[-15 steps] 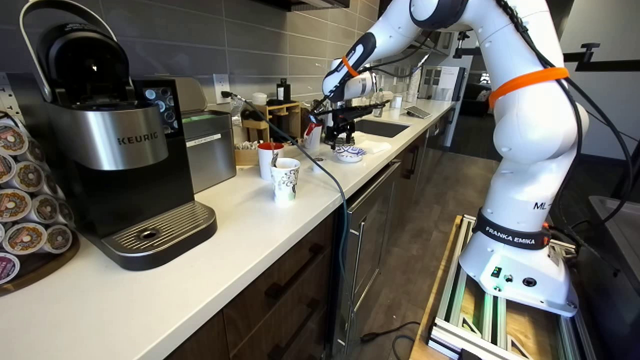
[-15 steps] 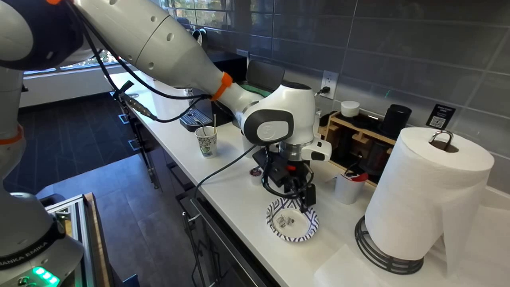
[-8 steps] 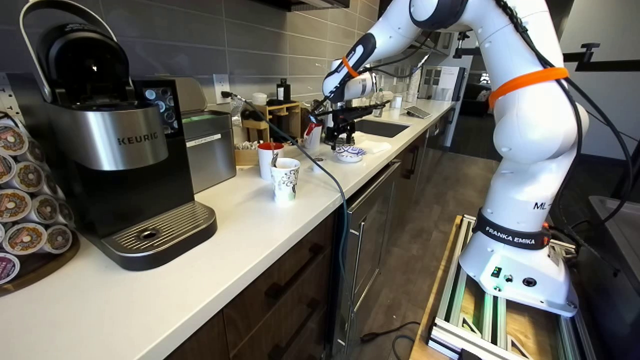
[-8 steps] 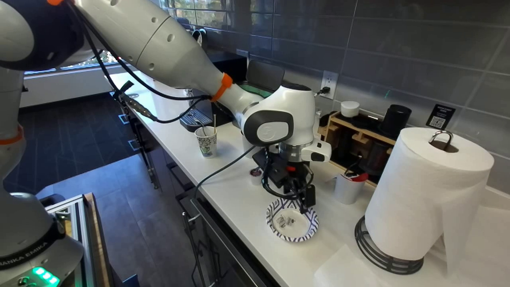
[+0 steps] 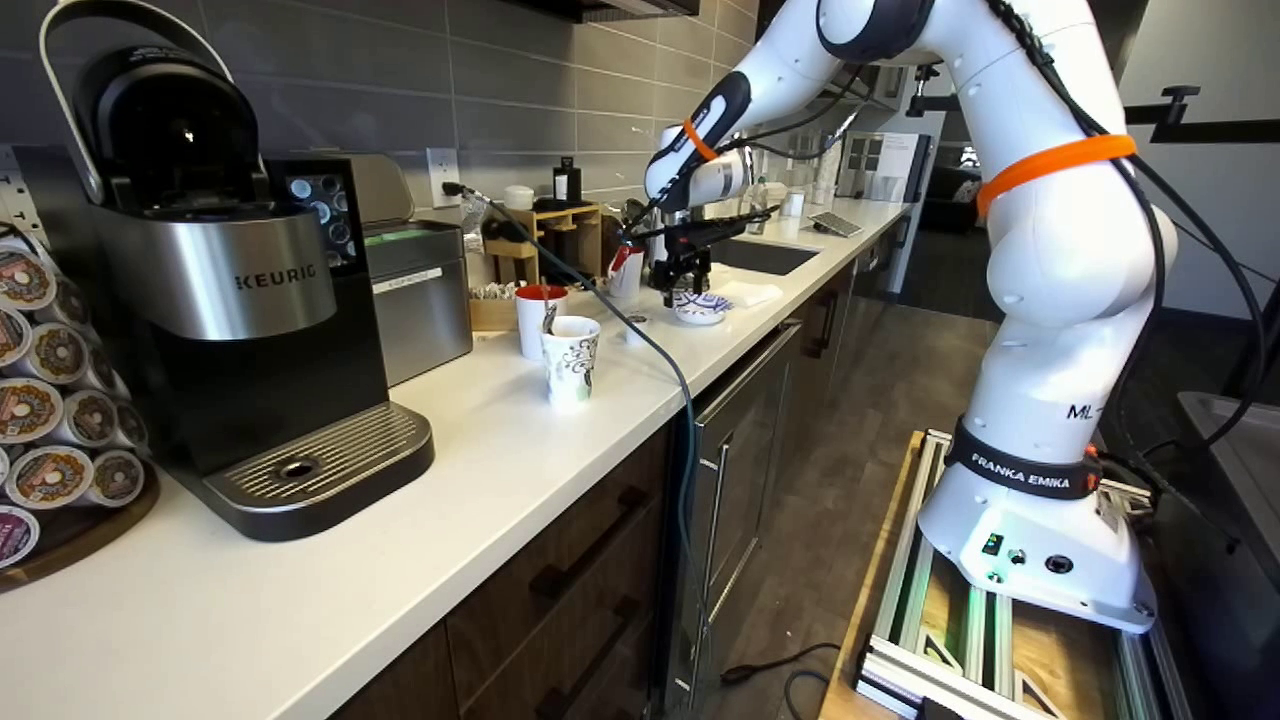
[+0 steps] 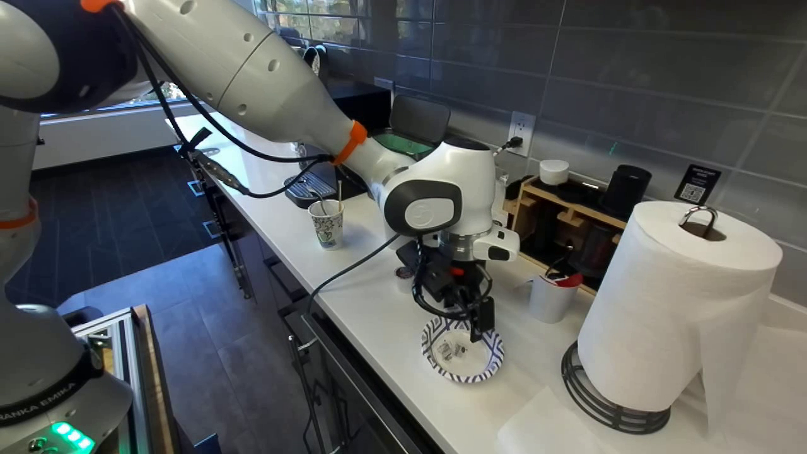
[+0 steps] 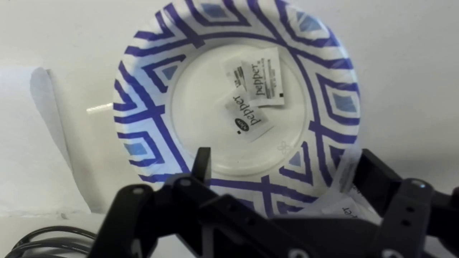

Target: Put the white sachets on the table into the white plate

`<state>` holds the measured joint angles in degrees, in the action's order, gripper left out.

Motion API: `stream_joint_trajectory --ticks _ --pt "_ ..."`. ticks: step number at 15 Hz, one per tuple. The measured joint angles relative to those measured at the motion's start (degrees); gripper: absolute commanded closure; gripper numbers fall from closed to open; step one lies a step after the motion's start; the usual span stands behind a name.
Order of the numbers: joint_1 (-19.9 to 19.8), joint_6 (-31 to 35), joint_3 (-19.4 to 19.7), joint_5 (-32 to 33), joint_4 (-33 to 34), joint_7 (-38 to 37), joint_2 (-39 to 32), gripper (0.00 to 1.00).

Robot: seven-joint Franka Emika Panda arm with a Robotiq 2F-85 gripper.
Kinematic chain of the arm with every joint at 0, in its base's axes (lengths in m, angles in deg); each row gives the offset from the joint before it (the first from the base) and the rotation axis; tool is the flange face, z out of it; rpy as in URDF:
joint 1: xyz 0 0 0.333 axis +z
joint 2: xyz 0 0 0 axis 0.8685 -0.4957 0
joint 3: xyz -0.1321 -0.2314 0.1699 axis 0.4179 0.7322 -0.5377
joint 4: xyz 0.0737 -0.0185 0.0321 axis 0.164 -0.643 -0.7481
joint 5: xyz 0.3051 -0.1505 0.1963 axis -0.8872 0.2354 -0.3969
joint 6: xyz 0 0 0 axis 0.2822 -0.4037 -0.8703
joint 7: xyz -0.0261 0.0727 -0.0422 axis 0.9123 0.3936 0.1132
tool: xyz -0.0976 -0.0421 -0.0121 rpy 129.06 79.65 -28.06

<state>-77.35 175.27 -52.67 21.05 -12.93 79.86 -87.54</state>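
White sachets [image 6: 450, 349] lie in the blue-patterned white plate [image 6: 478, 361] in an exterior view, nearer the worktop [image 6: 378, 315]'s front edge than its back edge along the tiled wall [image 6: 643, 88]. The arm [image 6: 271, 75] crosses that front edge, forearm sloping down, wrist hanging about upright over the plate.

In an exterior view the arm's base [image 5: 1040, 545] stands off the worktop, beyond the front edge, and the links arch over toward the back edge.

In the wrist view the tool [image 7: 283, 157] has its fingers well apart, pinching nothing. Further sachets [image 7: 337, 207] sit at the finger on the picture's right; whether they cling to it or rest on the rim, I cannot tell. Inside the plate one sachet [image 7: 263, 77]'s long axis runs nearly up and down the picture; another sachet [image 7: 248, 116] slants from upper left to lower right, both lettered lengthwise.
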Motion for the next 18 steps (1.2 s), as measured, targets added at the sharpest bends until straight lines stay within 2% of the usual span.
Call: stream_joint_trajectory --ticks 13,18 --pt "-0.39 0.10 -0.34 -2.14 -0.08 0.27 0.32 0.00" --pt "-0.61 0.10 1.49 -2.11 0.13 -1.81 0.99 0.00"
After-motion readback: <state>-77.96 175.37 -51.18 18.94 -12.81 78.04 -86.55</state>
